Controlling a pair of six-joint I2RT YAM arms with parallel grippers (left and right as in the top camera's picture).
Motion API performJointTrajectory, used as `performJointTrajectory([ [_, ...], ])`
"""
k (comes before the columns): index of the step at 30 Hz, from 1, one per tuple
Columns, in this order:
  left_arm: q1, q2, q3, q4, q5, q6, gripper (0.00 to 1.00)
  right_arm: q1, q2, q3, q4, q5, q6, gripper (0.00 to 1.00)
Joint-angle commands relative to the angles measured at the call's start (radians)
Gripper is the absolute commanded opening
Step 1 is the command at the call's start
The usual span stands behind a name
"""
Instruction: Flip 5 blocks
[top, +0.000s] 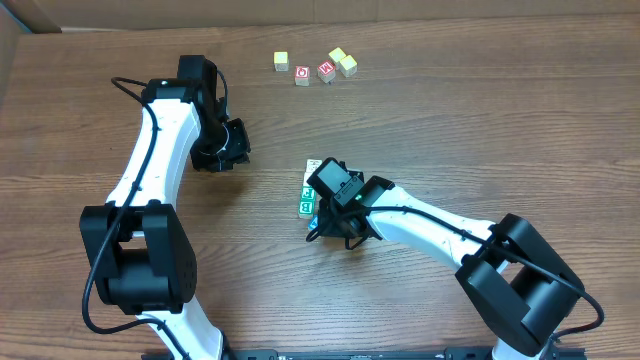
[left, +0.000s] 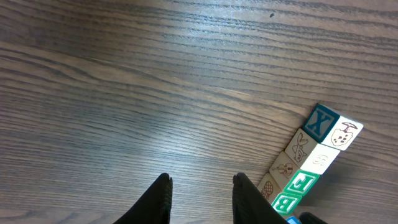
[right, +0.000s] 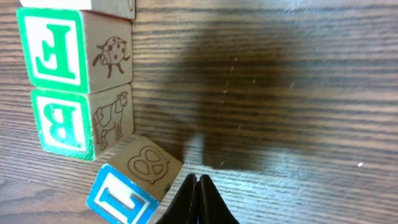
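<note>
A: Where are the blocks (top: 306, 200) right now?
B: In a tight row near the middle of the counter (top: 480, 120), partly tucked under the right arm. The right wrist view shows the green F block (right: 53, 53) pressed against the green B block (right: 59, 121). The blue-printed block (right: 121, 199) sits at the end, turned askew to the row.
A: And the right end effector (right: 198, 196)?
B: Pinched fully closed with nothing in it. Its tips are low, just beside that askew block's corner, but I can't tell whether they touch.
A: The left end effector (left: 202, 198)?
B: It's off to the left of the row, fingers parted a little, only bare wood between them.
A: Anything else out there?
B: A few yellow-faced cubes (top: 281, 61) and red-faced cubes (top: 302, 75), clustered on the far side, well apart from the row
</note>
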Motion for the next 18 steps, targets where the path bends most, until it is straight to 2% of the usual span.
performJointTrajectory([
  [1, -0.004, -0.019, -0.005, 0.003, -0.007, 0.008, 0.26, 0.015, -0.031, 0.019, 0.002, 0.002, 0.056, 0.04],
  [8, -0.004, -0.019, -0.005, 0.003, -0.007, 0.008, 0.26, 0.018, -0.031, 0.019, 0.004, -0.021, 0.136, 0.04],
  [18, -0.004, -0.019, -0.005, 0.003, -0.007, 0.008, 0.26, 0.018, -0.031, 0.019, 0.032, -0.074, 0.143, 0.04],
])
